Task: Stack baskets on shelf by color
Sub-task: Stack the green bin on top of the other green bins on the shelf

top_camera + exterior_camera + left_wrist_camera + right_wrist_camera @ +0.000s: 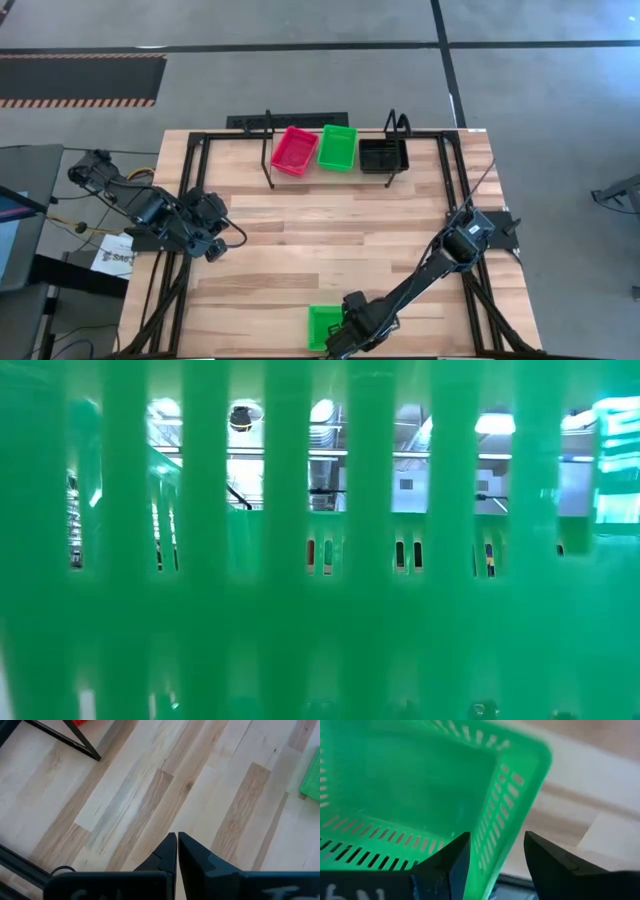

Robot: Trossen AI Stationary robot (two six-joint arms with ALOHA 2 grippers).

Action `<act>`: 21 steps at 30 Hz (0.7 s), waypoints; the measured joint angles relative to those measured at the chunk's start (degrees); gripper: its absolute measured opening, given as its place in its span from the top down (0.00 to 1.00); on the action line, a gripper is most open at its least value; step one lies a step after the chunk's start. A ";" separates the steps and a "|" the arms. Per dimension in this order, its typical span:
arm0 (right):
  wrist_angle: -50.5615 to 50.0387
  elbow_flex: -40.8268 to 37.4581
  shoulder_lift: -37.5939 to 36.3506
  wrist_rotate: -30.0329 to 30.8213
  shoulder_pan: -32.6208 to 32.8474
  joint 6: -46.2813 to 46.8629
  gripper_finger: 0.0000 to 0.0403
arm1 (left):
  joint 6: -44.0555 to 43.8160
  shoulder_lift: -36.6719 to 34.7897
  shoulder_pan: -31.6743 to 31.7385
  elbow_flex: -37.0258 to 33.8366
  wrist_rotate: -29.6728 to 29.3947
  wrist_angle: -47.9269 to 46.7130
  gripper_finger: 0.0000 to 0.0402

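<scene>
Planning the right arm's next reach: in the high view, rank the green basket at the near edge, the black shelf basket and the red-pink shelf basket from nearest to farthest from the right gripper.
From the open right gripper:
1. Green basket, right at it, near table edge.
2. Black basket, shelf's right end.
3. Red-pink basket, shelf's left end.

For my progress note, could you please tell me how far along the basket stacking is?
Done: red, green and black baskets sit on the shelf. In hand: the right tool, open, straddles the wall of a green basket at the table's near edge. Left: shelving it.
</scene>
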 joint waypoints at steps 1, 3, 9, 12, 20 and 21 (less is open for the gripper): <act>0.22 -0.16 -0.01 0.01 0.00 -0.70 0.50 | 0.00 -0.01 0.00 0.00 0.01 -0.02 1.00; 2.00 -1.30 -0.31 -0.07 -0.36 -2.27 0.51 | -0.04 -0.01 0.00 0.00 -0.01 0.04 1.00; 7.03 -3.76 -0.02 -3.67 -2.38 -10.37 0.69 | -0.07 0.00 0.00 0.01 -0.01 0.08 1.00; 6.93 -3.76 -0.05 -3.86 -3.79 -15.44 0.89 | -0.09 0.00 0.02 0.02 -0.04 0.09 1.00; -7.68 -0.32 -0.66 -3.16 -9.37 -33.67 0.98 | -0.15 0.00 0.02 0.00 -1.98 0.42 1.00; -11.07 1.23 -0.69 -2.31 -10.46 -37.31 0.98 | -0.23 0.00 0.04 0.00 -2.13 0.52 1.00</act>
